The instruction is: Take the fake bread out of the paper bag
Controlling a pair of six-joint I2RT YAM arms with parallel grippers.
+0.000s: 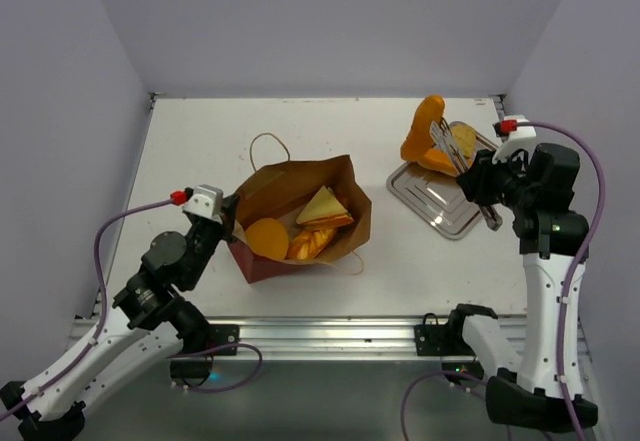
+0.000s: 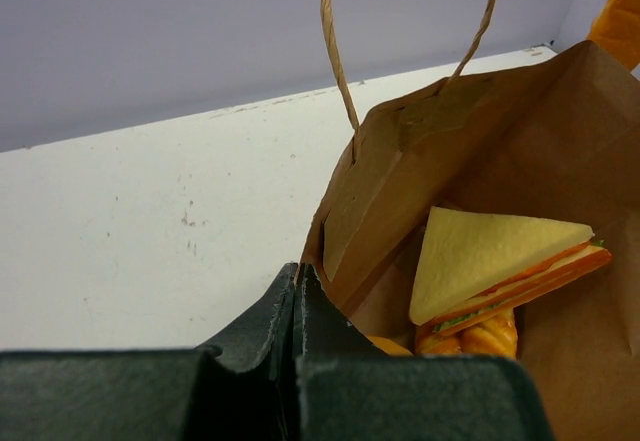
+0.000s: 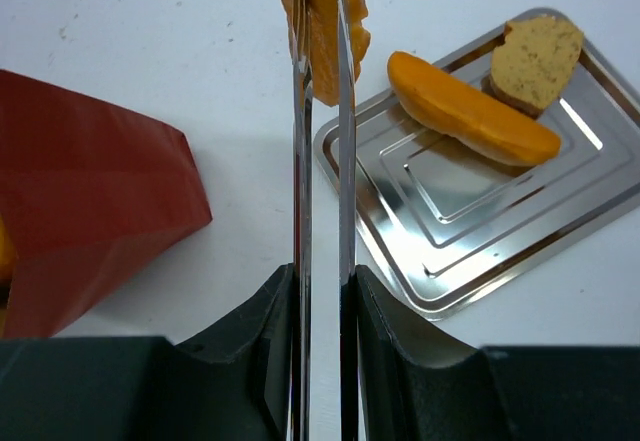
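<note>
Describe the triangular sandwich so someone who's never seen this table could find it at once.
On the white table sits an open paper bag, red outside, brown inside. Within it, toward the far right, lies the sandwich: the only flat, pale yellow triangle with layered edges, beside a round orange bun and a golden ridged roll.
</note>
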